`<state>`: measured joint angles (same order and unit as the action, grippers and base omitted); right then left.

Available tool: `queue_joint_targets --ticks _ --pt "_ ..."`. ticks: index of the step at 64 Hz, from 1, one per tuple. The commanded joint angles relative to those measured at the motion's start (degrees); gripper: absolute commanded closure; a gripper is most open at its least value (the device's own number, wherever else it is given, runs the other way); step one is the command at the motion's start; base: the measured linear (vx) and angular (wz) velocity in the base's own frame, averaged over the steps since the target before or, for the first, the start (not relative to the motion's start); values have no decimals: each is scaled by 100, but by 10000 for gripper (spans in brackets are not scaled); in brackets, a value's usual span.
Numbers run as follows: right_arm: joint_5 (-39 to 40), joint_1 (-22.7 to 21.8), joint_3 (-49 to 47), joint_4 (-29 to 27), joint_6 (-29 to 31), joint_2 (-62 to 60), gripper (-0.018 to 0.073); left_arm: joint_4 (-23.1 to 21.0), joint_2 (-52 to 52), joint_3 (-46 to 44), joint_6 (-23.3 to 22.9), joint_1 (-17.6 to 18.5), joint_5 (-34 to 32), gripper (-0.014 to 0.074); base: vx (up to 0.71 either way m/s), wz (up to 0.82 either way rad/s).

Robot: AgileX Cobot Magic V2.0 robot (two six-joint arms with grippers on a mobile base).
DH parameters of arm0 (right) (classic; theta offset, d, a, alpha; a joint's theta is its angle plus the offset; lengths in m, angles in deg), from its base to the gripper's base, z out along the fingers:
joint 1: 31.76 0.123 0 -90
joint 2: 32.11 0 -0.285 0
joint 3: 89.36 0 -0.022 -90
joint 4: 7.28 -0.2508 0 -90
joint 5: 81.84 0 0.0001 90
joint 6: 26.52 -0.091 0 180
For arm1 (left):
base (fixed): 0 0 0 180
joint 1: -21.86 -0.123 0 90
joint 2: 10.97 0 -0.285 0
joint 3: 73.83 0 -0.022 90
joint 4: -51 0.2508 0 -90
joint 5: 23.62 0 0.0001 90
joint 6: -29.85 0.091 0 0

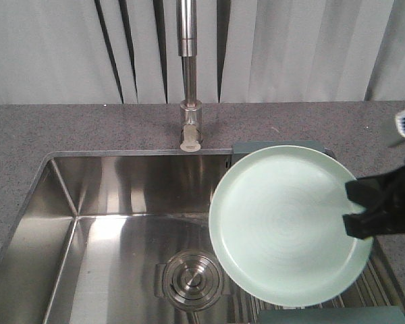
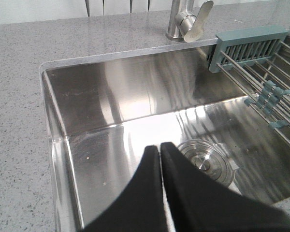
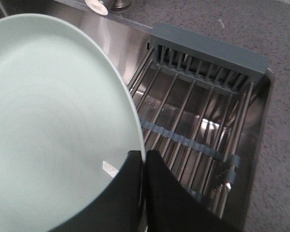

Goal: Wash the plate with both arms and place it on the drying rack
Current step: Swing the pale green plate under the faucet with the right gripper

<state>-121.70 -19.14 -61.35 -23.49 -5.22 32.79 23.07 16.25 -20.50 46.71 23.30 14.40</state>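
Observation:
The pale mint-green plate point(image 1: 283, 223) hangs over the right side of the sink, above the drying rack point(image 1: 277, 146). My right gripper point(image 1: 354, 214) comes in from the right edge and is shut on the plate's right rim. In the right wrist view the plate point(image 3: 53, 121) fills the left half, and the gripper point(image 3: 145, 154) pinches its rim, one finger on each face. The rack point(image 3: 193, 111) lies below with nothing on its wire rods. My left gripper point(image 2: 159, 146) is shut and holds nothing, hovering over the sink floor beside the drain point(image 2: 205, 160).
The steel sink point(image 1: 88, 202) has a round drain point(image 1: 192, 277) at its middle. A chrome faucet point(image 1: 189, 81) stands behind it on the grey speckled counter point(image 1: 54, 128). The rack's slotted end compartment point(image 2: 251, 46) sits at the sink's back right.

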Motion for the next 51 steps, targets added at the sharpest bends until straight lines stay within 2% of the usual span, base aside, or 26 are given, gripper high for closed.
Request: queue_joint_targets --ticks 1,8,18,24,32,38,44,51 --pt "394 68 -563 -670 592 624 561 -148 50 -127 -33 5 -352 604 0 0" --pt "513 542 -859 -1021 860 1310 561 -148 50 -127 -33 5 -352 604 0 0" --pt "1208 1374 -1165 -989 367 2204 561 -148 50 -127 -33 5 -352 604 0 0" --pt "1639 1521 -1344 -989 -6 2609 561 -148 50 -127 -33 5 -352 604 0 0" --pt "2009 1513 -1716 -984 -310 3093 561 -148 50 -127 -33 5 -352 604 0 0" --pt "2029 1322 -1952 -963 -333 3281 561 -148 50 -127 -33 5 -352 604 0 0" --pt "1870 1025 -1999 -963 -350 3213 561 -148 50 -127 -33 5 -352 604 0 0" --pt "1230 616 -1999 -798 -328 2960 561 -148 50 -127 -33 5 -352 604 0 0"
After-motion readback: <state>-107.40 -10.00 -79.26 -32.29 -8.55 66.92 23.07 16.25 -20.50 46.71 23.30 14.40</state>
